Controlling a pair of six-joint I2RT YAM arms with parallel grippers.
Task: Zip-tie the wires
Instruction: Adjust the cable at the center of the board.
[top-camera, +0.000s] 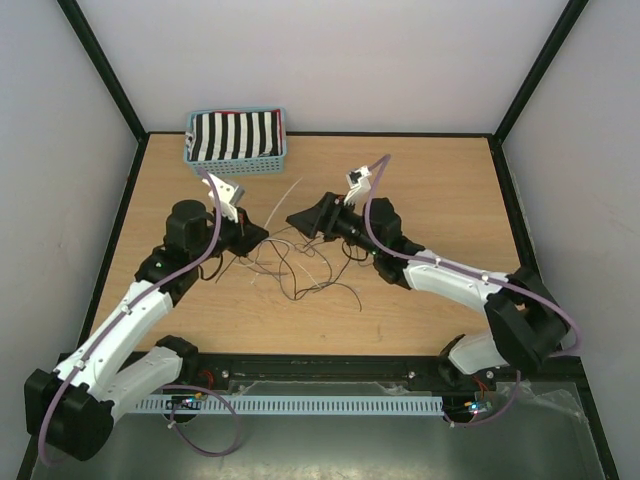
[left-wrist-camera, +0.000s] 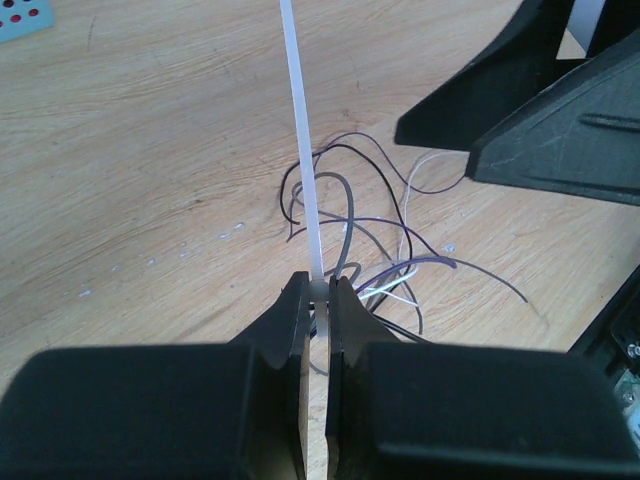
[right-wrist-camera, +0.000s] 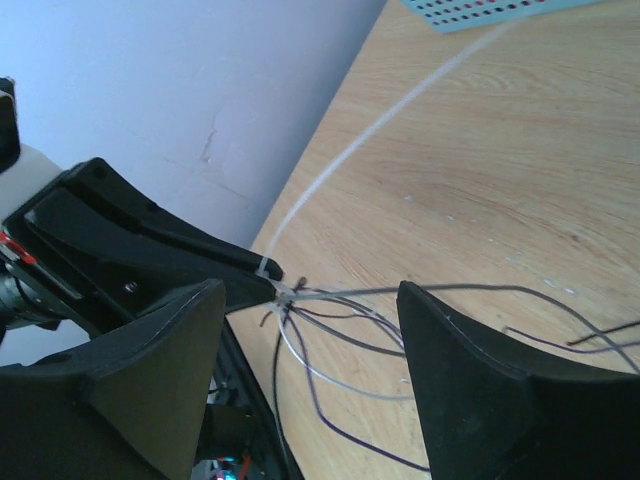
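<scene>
Thin wires (top-camera: 292, 264), mostly dark with a few pale, curl in a loose tangle on the matte wooden table (top-camera: 420, 180), just arm-side of a blue perforated plastic basket (top-camera: 240, 165) holding black-and-white striped cloth (top-camera: 235, 135). The left gripper (left-wrist-camera: 318, 290) pinches a stiff white plastic zip tie (left-wrist-camera: 300, 130), hiding its head. The right gripper (right-wrist-camera: 310, 295) is spread wide, with strands between its fingers.

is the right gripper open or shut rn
Open: in the right wrist view the right gripper holds its fingers wide apart, clamping nothing; the wires show through the gap.
</scene>
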